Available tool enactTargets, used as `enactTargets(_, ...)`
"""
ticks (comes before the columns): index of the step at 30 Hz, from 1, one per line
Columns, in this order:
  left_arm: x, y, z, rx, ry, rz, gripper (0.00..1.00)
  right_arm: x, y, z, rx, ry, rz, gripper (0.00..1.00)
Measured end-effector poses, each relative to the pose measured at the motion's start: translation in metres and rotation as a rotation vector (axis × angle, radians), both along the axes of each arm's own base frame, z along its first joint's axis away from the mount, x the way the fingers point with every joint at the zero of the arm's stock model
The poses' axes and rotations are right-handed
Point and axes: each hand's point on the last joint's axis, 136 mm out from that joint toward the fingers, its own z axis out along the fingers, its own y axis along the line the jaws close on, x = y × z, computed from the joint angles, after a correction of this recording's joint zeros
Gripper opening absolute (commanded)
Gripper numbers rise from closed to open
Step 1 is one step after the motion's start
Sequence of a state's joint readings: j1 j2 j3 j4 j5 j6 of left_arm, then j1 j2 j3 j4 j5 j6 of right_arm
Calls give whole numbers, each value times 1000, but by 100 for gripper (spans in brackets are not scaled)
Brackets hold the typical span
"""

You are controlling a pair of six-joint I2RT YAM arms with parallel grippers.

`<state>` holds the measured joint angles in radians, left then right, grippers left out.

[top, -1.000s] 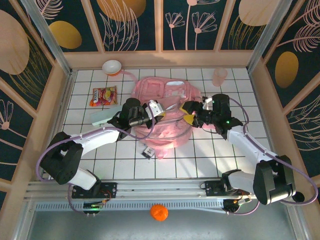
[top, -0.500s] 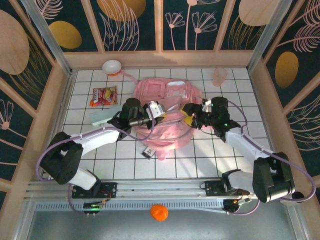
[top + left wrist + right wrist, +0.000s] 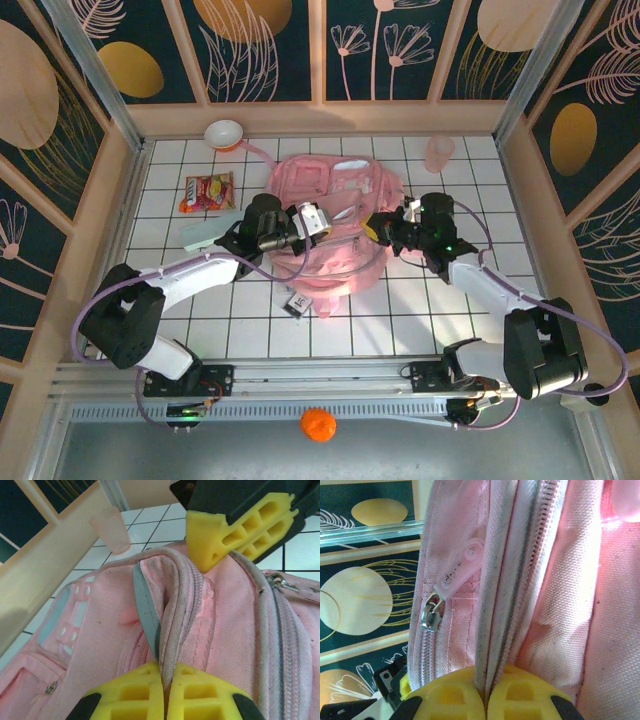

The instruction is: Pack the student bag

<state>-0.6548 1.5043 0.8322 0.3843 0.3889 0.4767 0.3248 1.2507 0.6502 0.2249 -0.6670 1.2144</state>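
Observation:
The student bag (image 3: 325, 182), a big soft pink backpack, lies in the middle of the tiled table. My left gripper (image 3: 330, 217) reaches over it from the left and my right gripper (image 3: 369, 228) from the right. In the left wrist view the left gripper (image 3: 164, 674) is shut on a raised fold of the bag's (image 3: 100, 630) light grey trim, and the right gripper's yellow fingers (image 3: 235, 530) pinch the same ridge further along. In the right wrist view the right gripper (image 3: 488, 681) is shut on the bag's (image 3: 565, 580) trim beside a zipper pull (image 3: 433, 614).
A snack packet (image 3: 208, 191) and a pale green flat item (image 3: 205, 233) lie left of the bag. A white bowl (image 3: 224, 133) sits at the back left, a translucent pink cup (image 3: 438, 152) at the back right. A small black-and-white item (image 3: 296, 303) lies in front of the bag.
My right gripper has closed on the bag's trim. The left gripper has kept its hold in the same place.

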Motion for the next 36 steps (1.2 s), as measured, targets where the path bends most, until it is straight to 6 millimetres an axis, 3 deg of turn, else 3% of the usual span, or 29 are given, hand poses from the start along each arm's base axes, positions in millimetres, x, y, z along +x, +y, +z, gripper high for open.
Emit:
enactTargets(4,7,2,3,-11,23,56,32,-1,1,3,-11,-20,-51,0)
enactTargets(8,18,3,18,-39,113,130,47,-5,2,3,-19,-39,-117,0)
enactTargets(12,26,2,63,-137,213,208,50,-11,11,4,-32,-55,-149,0)
enactTargets(15,18,13,94,-223,277,263,50,-11,14,4,-38,-62,-166,0)
enactTargets(20,-1,36,116,-328,422,382,50,-9,18,3,-44,-74,-177,0)
enactTargets(25,-25,38,98,-311,561,496,50,-10,26,-1,-55,-75,-170,0)
enactTargets(31,-65,20,60,-229,710,542,50,-10,34,-1,-50,-88,-158,0)
enactTargets(36,-86,1,26,-134,780,550,51,-10,36,-1,-48,-91,-154,0)
